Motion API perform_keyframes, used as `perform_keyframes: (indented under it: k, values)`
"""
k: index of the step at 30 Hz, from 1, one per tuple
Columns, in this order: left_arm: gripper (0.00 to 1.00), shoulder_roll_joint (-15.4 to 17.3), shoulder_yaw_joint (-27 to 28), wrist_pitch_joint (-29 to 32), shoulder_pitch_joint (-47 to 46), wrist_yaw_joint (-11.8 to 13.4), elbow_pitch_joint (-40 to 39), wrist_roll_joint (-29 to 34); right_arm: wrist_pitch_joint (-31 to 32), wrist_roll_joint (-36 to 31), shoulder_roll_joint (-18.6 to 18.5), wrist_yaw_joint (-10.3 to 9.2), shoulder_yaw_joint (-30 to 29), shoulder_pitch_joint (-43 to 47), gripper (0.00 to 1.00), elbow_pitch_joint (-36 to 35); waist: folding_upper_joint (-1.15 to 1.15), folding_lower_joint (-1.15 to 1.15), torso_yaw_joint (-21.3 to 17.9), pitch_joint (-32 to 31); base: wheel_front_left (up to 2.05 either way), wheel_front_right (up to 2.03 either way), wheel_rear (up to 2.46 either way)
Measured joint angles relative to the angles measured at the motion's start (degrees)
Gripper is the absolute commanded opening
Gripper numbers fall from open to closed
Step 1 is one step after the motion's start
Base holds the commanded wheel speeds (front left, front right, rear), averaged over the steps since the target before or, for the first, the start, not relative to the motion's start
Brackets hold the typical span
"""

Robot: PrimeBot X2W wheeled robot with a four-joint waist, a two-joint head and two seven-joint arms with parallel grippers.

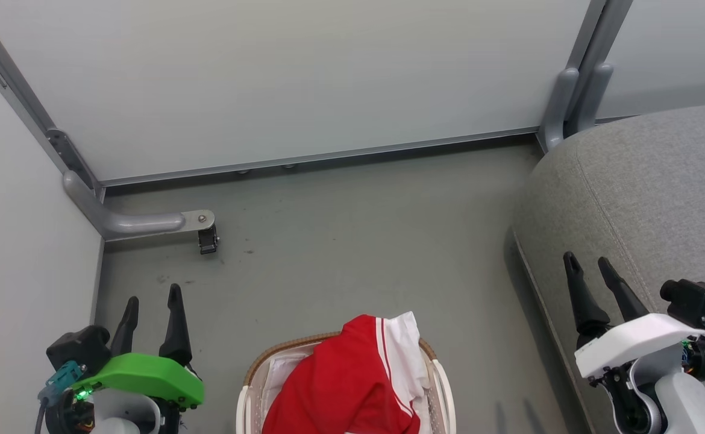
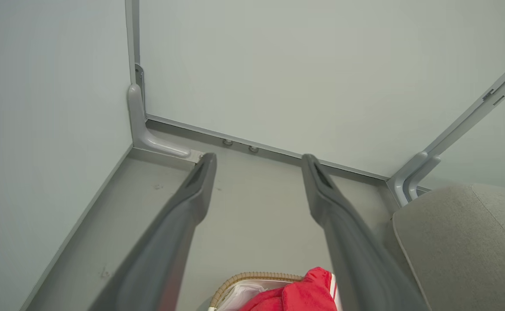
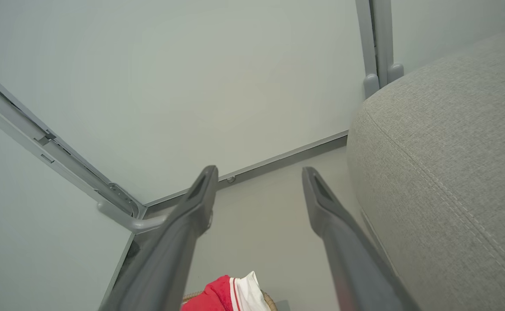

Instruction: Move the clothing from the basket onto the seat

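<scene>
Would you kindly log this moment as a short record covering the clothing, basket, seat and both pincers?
clothing: red with white stripes, heaped in the basket, rising above its rim
basket: on the floor, between the two arms
seat: grey, to the basket's right
left pincer: open, empty, left of the basket
right pincer: open, empty, by the seat
progress: clothing not yet moved
</scene>
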Motion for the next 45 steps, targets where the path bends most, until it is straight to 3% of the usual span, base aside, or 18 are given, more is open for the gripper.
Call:
perform_keyframes:
  k: [31, 45]
  values:
    - [1.00, 0.1, -2.1, -4.1, 0.3, 1.1, 0.0, 16.1, -4.0, -15.2, -0.7, 0.01, 1.8, 0.6, 1.00, 1.5, 0.00, 0.00, -0.6, 1.6, 0.00, 0.00, 0.00]
    - [1.00, -1.8, -6.9, -5.5, -4.8, -1.8, 5.6, 22.0, -5.6, -19.8, -1.8, 0.03, 5.6, -4.1, 1.00, 0.7, 0.00, 0.00, -2.9, 9.0, 0.00, 0.00, 0.00]
